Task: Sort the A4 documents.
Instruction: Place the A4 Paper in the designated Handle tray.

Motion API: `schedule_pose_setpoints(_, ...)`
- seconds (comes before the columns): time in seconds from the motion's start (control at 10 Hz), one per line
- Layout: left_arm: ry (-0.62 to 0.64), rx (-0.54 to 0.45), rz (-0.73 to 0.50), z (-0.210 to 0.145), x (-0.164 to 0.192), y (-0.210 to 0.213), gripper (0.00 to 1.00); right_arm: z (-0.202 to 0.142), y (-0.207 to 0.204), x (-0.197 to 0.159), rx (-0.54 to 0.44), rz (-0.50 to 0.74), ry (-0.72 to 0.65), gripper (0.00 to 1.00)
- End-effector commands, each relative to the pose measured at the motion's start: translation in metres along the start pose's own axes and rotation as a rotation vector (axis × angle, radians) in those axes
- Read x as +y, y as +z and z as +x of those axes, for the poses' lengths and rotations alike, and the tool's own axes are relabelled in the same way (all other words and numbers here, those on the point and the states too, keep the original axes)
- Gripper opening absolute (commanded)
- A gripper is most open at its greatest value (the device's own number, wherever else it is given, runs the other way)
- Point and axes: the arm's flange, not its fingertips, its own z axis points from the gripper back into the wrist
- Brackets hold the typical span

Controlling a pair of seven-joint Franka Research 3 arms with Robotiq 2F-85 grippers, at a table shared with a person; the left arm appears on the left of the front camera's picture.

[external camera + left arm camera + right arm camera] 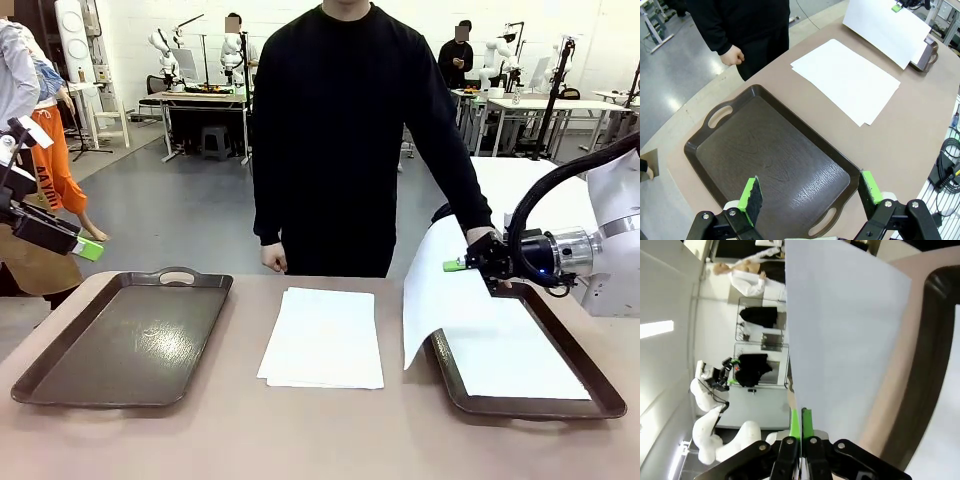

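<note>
A stack of white A4 documents (pixel 325 335) (pixel 847 80) lies flat in the middle of the table. My right gripper (pixel 458 265) (pixel 803 421) is shut on the edge of one sheet (pixel 440 290) (pixel 850 340) (pixel 885 30). That sheet hangs curved over the far left part of the right dark tray (pixel 600 400). Another sheet (pixel 515 355) lies flat in that tray. My left gripper (pixel 75 245) (pixel 810 192) stands open, holding nothing, high above the empty left dark tray (pixel 130 340) (pixel 770 155).
A person in black stands at the far side. One hand (pixel 483 240) is close behind my right gripper at the held sheet's top edge; the other (pixel 272 258) (pixel 732 55) hangs by the table's far edge. Bare table shows between the trays and the stack.
</note>
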Motion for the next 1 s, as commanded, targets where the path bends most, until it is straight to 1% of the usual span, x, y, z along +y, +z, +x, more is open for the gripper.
schedule_pose_setpoints(0.0,-0.014,-0.011,-0.003,-0.001,0.002,-0.001,1.0,0.017,0.028,-0.013,0.053,-0.027,-0.003,0.01)
schedule_pose_setpoints(0.3,-0.014,-0.011,-0.003,-0.001,0.002,-0.001,1.0,0.021,0.056,-0.034,0.06,-0.209,-0.003,0.01)
schedule_pose_setpoints(0.5,-0.014,-0.011,-0.003,-0.001,0.002,-0.001,1.0,0.02,0.068,-0.049,0.102,-0.324,-0.058,0.01)
schedule_pose_setpoints(0.9,-0.014,-0.011,-0.003,-0.001,0.002,-0.001,1.0,0.012,0.1,-0.064,0.095,-0.471,-0.118,0.01)
